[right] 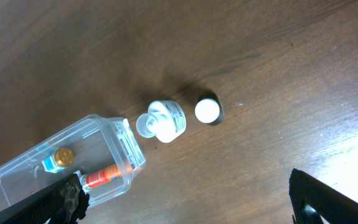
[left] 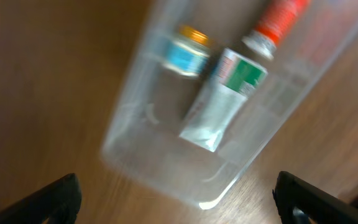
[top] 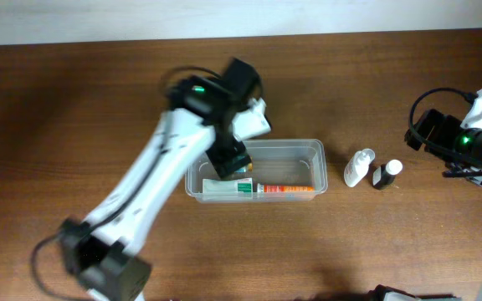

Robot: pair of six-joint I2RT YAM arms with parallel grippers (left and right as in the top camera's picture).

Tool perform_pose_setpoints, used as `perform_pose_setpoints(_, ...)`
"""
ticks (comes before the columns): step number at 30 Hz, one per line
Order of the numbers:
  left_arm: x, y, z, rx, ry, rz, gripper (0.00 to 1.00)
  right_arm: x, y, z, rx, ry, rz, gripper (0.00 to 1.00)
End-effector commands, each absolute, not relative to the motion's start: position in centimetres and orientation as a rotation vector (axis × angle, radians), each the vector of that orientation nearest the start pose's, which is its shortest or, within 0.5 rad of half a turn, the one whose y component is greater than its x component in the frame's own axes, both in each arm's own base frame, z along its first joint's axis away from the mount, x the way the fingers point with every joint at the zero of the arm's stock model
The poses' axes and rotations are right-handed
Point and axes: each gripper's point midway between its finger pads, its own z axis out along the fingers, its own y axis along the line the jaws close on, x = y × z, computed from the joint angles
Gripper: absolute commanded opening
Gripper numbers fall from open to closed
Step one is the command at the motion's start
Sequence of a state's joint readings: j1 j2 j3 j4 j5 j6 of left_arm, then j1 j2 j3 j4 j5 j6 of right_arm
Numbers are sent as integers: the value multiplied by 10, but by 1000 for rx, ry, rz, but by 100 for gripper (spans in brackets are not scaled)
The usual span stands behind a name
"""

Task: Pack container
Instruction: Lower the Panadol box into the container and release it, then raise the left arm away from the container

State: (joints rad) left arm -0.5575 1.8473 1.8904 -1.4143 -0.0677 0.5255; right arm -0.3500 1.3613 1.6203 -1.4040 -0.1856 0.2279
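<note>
Because tubes (left: pixel 225 99) and a jar (left: pixel 186 53) already lay in the container (top: pixel 298 164) mid-table, we held our left gripper (left: pixel 176 191) spread, empty, above it; our right gripper (right: pixel 185 193), also spread, faced the unpacked white bottle (top: pixel 358 167) and dark bottle (top: pixel 386 174).

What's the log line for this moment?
container: green tube, orange tube, gold-capped bottle inside | white bottle, dark bottle: on table | left gripper: open, over container | right gripper: open

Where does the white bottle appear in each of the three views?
Overhead: the white bottle is right of the container, beside a dark bottle.
Left wrist: not in this picture.
Right wrist: near the centre, just off the container's short end.
Shared landmark: the clear container, also filling the left wrist view.
</note>
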Motion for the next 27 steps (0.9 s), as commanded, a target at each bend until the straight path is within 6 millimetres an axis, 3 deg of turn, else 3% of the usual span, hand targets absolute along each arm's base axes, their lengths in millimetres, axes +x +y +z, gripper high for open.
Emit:
perform_pose_setpoints(1,341,-152,279,945,2526,50,100,281,-68,278,707,2579,226,98)
perform_pose_setpoints(5,340,-99,318,590,2510,40,100,281,-68,278,707,2579,226,98)
perform_pose_setpoints(7,334,-60,334,359,2513,47,100,289,-69,282,696,2545,234,99)
perform_pose_setpoints(10,322,-23,342,183,2526,73,100,296,-70,287,678,2512,242,98)
perform_pose_setpoints(13,311,1,343,89,2547,104,100,300,-58,290,648,2504,338,98)
perform_pose_setpoints(16,302,17,338,26,2590,124,100,307,-50,297,608,2470,412,98)
perform_pose_setpoints(20,293,24,333,-1,2630,132,100,319,-29,304,484,2449,505,99)
perform_pose_setpoints(23,293,24,333,-1,2629,131,100,323,-17,290,406,2527,406,99)
perform_pose_setpoints(27,294,24,334,-1,2626,132,100,333,-5,257,312,2666,134,96)
